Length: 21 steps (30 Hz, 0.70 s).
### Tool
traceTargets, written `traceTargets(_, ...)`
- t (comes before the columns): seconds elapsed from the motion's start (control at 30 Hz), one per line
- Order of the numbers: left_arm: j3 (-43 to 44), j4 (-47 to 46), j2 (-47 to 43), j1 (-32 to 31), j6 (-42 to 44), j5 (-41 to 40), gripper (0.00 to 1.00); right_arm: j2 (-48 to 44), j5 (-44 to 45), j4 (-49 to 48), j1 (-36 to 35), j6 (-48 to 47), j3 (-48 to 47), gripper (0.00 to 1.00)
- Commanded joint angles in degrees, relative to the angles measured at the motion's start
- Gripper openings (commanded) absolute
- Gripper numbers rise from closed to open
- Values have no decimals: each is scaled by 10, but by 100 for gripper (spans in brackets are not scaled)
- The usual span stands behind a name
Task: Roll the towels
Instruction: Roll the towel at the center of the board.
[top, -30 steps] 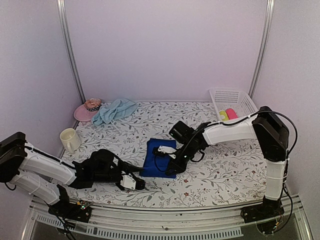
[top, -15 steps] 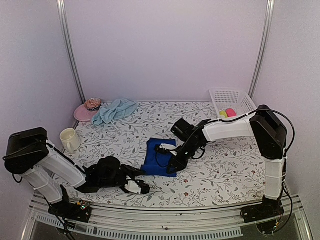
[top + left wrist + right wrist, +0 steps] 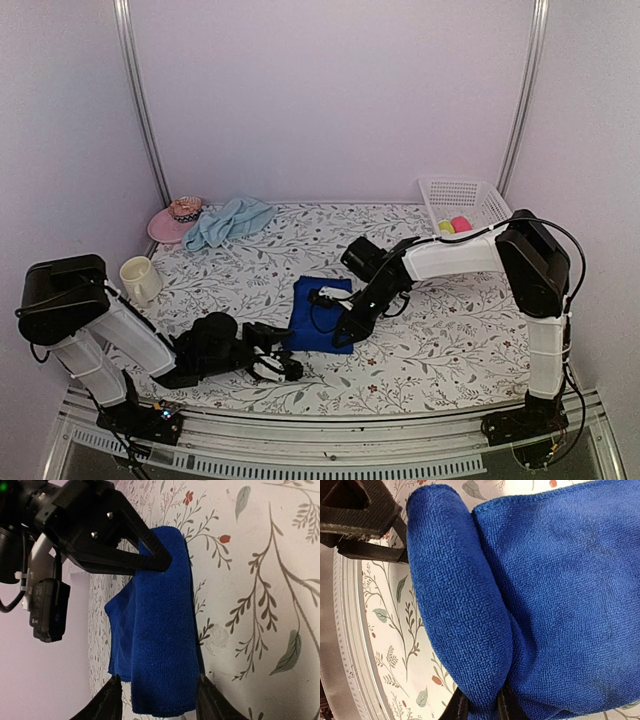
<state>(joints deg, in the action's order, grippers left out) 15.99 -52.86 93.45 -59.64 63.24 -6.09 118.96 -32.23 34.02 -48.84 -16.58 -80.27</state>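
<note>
The royal blue towel (image 3: 316, 312) lies mid-table, its near edge turned over into a thick roll (image 3: 162, 645). My right gripper (image 3: 338, 328) is shut on one end of that roll (image 3: 460, 605), its two fingertips (image 3: 457, 709) pinching the cloth. My left gripper (image 3: 283, 352) is at the roll's other end. It is open, with a fingertip (image 3: 209, 700) on either side of the cloth end. In the left wrist view, the right gripper (image 3: 162, 560) rests on the roll's far end. The aqua towel (image 3: 230, 220) lies crumpled at the back left, far from both grippers.
A pink plate (image 3: 172, 222) sits beside the aqua towel. A cream mug (image 3: 140, 278) stands at the left edge. A white basket (image 3: 465, 203) with pink and yellow items stands back right. The table's metal rail (image 3: 345, 645) runs close in front of the roll.
My left arm has raised its elbow and moved its gripper slightly at the near-left end of the blue towel. The right gripper has held its grip and barely moved.
</note>
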Motion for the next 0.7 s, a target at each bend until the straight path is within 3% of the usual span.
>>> traceTargets(0.0,-13,-61,14,-9,7,3,51,20,10,10,7,-7,-7,18)
traceTargets(0.47,21,-61,69,-8,0,-56,54,22,7,17,8,-13,-9,18)
traceTargets(0.67,35,-66,97,-7,1,-78,49,24,7,22,8,-18,-8,18)
